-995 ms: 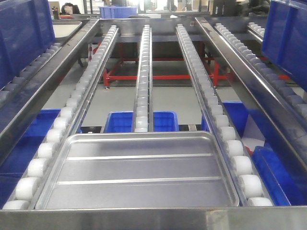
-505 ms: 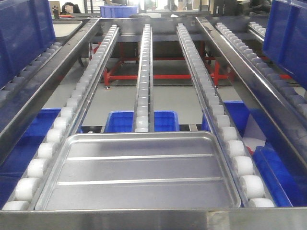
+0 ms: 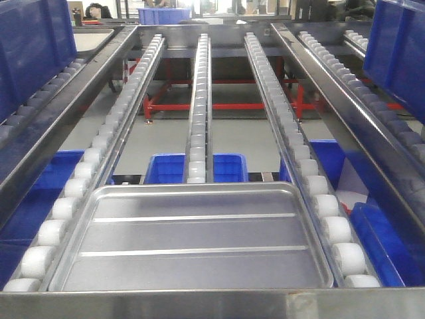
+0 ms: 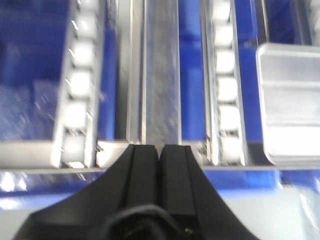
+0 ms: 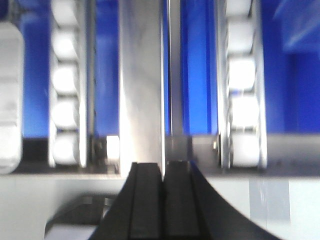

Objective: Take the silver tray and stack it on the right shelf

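Note:
The silver tray lies flat on the roller rails of the steel shelf, just behind its broad shiny front bar. Two long ridges run along its floor. Neither gripper shows in the front view. In the left wrist view my left gripper is shut and empty, over the front bar and a steel rail, with the tray off to its right. In the right wrist view my right gripper is shut and empty over a steel rail, and a pale rounded tray rim shows at the far left.
Three roller rails run away from me. Blue bins sit below the rails, and tall blue crates stand at the left and right. A red frame stands on the floor. A pale tray lies far back left.
The front view has shifted very slightly. The tray lies in the same place on the rails.

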You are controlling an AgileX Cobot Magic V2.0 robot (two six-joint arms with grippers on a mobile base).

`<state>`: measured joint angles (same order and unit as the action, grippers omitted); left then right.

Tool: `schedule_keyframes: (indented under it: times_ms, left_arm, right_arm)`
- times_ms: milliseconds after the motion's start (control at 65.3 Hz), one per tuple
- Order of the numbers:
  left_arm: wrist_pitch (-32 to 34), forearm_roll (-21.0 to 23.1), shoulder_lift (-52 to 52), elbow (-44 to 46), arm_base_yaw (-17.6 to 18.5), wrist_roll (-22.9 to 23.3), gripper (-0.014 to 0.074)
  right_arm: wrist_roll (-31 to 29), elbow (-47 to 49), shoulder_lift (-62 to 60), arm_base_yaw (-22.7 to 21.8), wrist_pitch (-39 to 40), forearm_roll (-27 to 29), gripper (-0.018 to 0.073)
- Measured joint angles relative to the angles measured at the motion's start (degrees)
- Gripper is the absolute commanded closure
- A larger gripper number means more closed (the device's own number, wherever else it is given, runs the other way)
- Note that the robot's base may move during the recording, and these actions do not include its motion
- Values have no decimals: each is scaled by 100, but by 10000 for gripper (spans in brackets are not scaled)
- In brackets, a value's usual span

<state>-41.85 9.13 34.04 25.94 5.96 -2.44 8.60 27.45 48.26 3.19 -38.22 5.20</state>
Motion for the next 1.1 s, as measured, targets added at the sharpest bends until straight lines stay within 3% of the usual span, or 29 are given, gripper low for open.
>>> schedule_keyframes:
  times_ms: [260,444,520,628,719,781,903,1102]
  left_arm:
    - [243,1098,1205,0,0,0,692]
    - [324,1183,1918,118,252,13,689]
    - [431,924,2164,246,555,280,689]
    - [558,50,2445,493,1064,1262,689]
    - [556,-849,2715,706,1575,2272,689]
    - [532,-1188,2879,866,1850,2670,689]
    - [505,-1347,3343,1182,2361,3160,689]
    - [244,-1347,4152,1842,2820,3275,689]
  right_arm:
    - [0,23,581,0,-273,236,501]
    - [153,42,643,192,-241,236,500]
    - [438,69,704,412,-144,236,499]
    - [1131,116,873,794,39,23,498]
    - [1888,218,1140,1215,122,-520,498]
    - [2458,327,1351,1506,121,-940,498]
    - [3330,747,1831,2085,101,-1657,498]
    - [3590,1616,2688,2690,75,-1763,500]
